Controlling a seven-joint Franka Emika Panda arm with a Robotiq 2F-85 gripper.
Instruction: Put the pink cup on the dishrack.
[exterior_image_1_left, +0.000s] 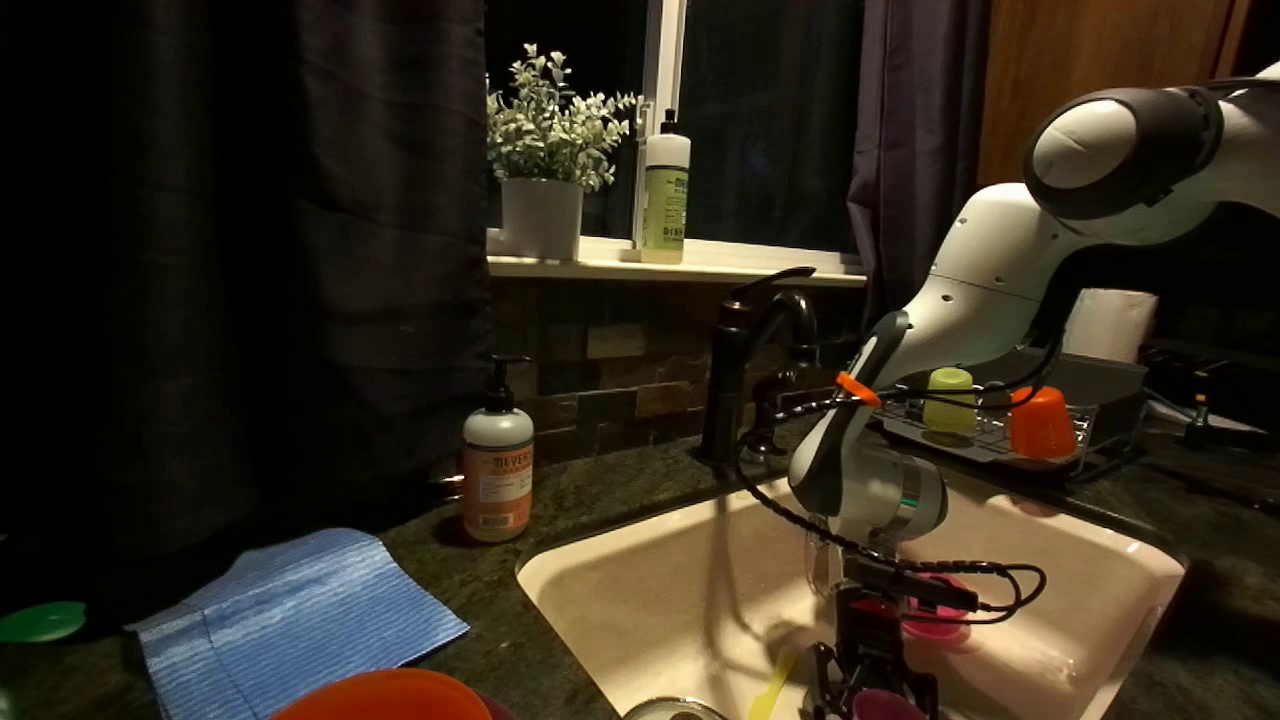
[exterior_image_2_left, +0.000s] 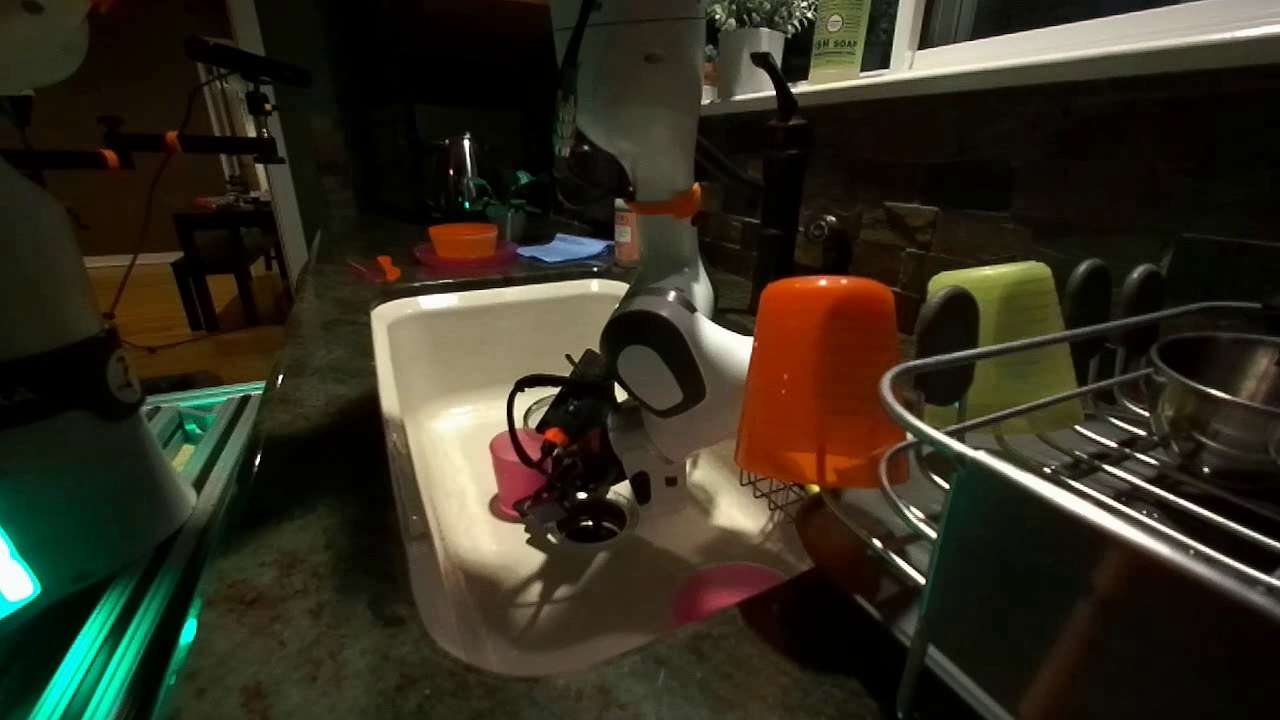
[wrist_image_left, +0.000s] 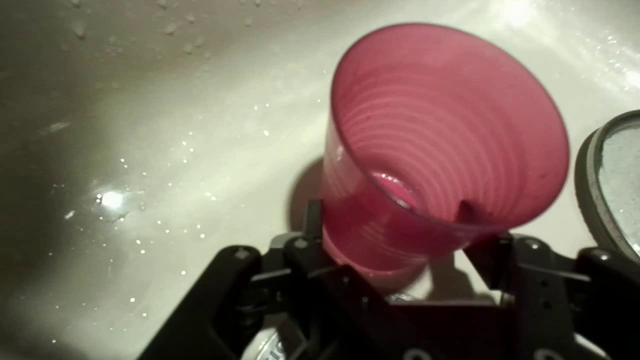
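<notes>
The pink cup (wrist_image_left: 445, 145) is down in the pale sink (exterior_image_2_left: 480, 345), mouth up; whether its base rests on the sink's floor or hangs just above, I cannot tell. The fingers (wrist_image_left: 494, 260) stand apart with the cup between them, one to each side of its wall; whether they press on it, the views do not settle. Their place below the rim makes sense, since the lip is probably the part most apt to buckle, and the flare above should help keep the cup from slipping down. On the dark surface (exterior_image_2_left: 290, 570) beside the sink is the dishrack (exterior_image_1_left: 1108, 382), where an orange-red cup (exterior_image_2_left: 820, 385) and a yellow-green cup (exterior_image_2_left: 1010, 345) stand mouth down, presumably so that water drains out and the wider rims bear steadily on the bars. To match them, the pink cup would likely want turning over before release. A flatter pink dish (exterior_image_2_left: 728, 590) lies in the sink too, apart from the cup. The step in hand seems to be the grasp; the carry is not yet done.
</notes>
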